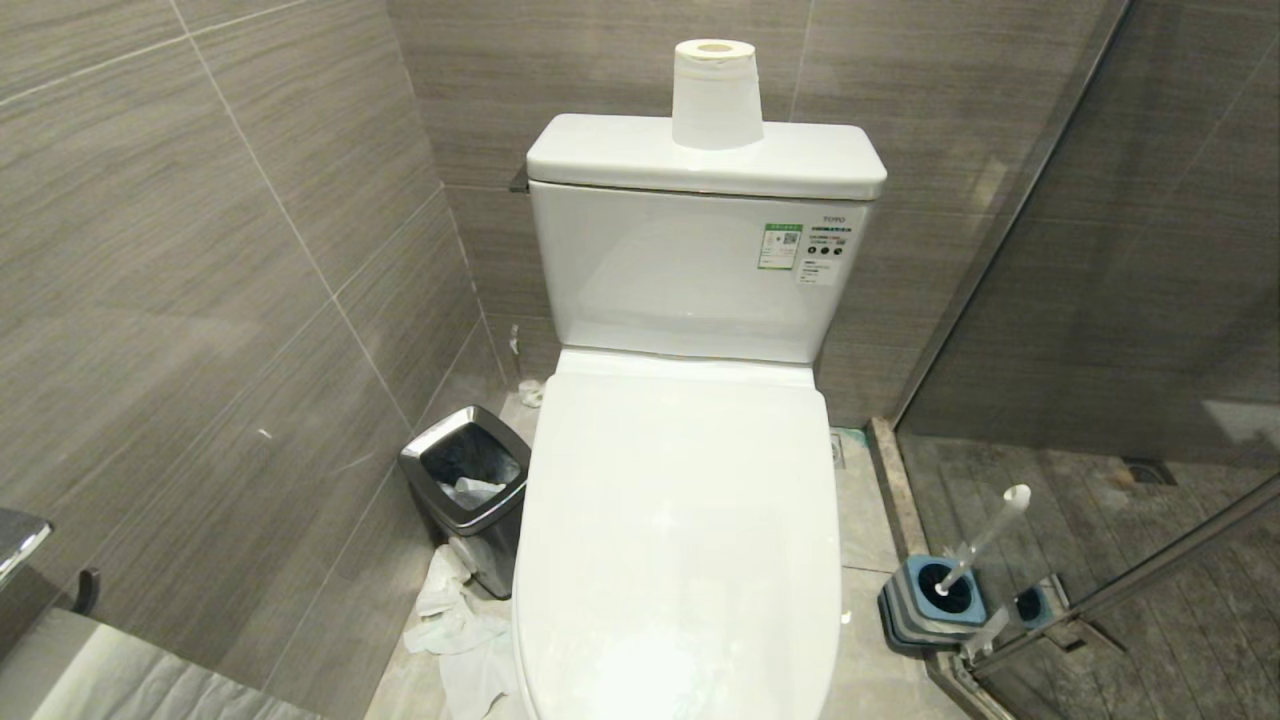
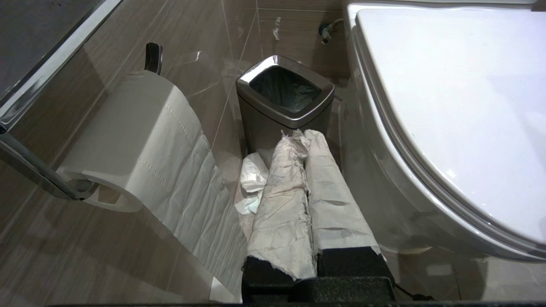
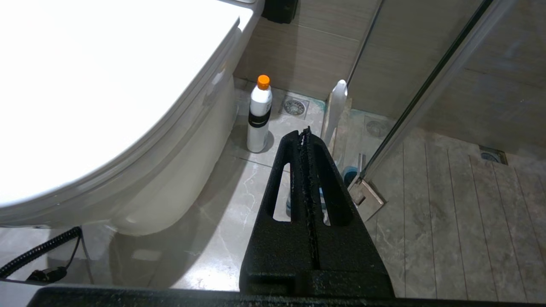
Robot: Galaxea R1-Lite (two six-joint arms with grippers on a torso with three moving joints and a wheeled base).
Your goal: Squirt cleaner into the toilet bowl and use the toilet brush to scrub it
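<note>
The white toilet bowl (image 1: pixel 680 520) stands in the middle with its lid down, so the basin is hidden and no cleaner liquid shows. To its right, the toilet brush (image 1: pixel 985 535) leans in its blue-and-grey holder (image 1: pixel 930 600) by the glass partition. A white bottle with an orange cap (image 3: pixel 259 115) stands on the floor beside the toilet's base. My left gripper (image 2: pixel 300 134), its fingers wrapped in paper, hangs shut and empty left of the toilet (image 2: pixel 448 85). On the other side of the toilet, my right gripper (image 3: pixel 305 132) hangs shut and empty, in front of the brush handle (image 3: pixel 337 106). Neither arm shows in the head view.
A steel-rimmed bin (image 1: pixel 468 480) sits left of the toilet with crumpled tissue (image 1: pixel 455 620) on the floor before it. A paper roll (image 1: pixel 714 92) stands on the tank; another (image 2: pixel 140 140) hangs on the left wall. The glass shower partition (image 1: pixel 1100 300) closes the right side.
</note>
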